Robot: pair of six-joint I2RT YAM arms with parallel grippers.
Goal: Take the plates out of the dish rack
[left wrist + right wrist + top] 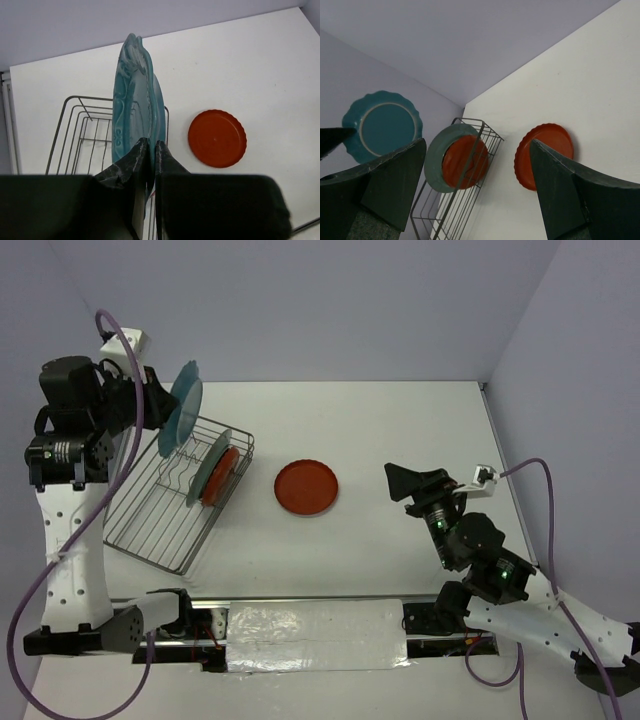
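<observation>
Teal plate (131, 105) edge hidden btwn pincer (151, 146).

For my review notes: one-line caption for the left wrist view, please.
Left tool clamps the scalloped teal plate on edge above the dish rack; one red-orange plate lies on the table.

In my left wrist view the left pincer (151, 146) hides the lower rim of the teal plate (132, 100), and its body covers the near part of the dish rack (89, 98).
</observation>
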